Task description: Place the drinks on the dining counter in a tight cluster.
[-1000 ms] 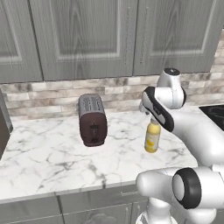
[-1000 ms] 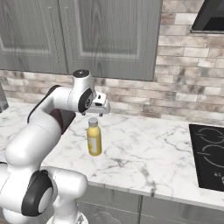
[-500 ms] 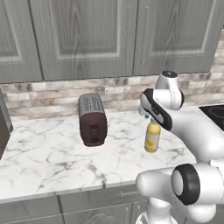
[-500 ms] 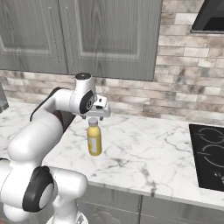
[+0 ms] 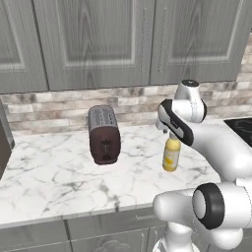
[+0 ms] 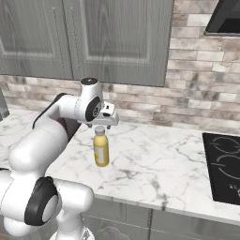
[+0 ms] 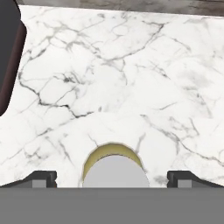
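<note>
I see grey cabinets (image 5: 98, 39) along the top, with a brick backsplash (image 6: 187, 101) under them. Under that lies the marble worktop (image 5: 49, 172), white with grey veins, which goes across both base views. At the right edge of the right base view a black cooktop (image 6: 225, 164) is set into the worktop, and a dark hood (image 6: 225, 16) hangs above it in the corner.

On the worktop, near the backsplash, stands a dark brown toaster (image 5: 104, 134), upright and well apart from the bottle. In the hand view its dark edge is at the left border.

The yellow juice bottle (image 6: 101, 147) stands upright on the marble worktop, to the right of the toaster. My gripper (image 7: 112, 177) hangs directly above its pale cap (image 7: 116, 171). The jaws are spread fully wide, one fingertip (image 7: 41, 178) at each side of the cap and apart from it, and they hold nothing.
</note>
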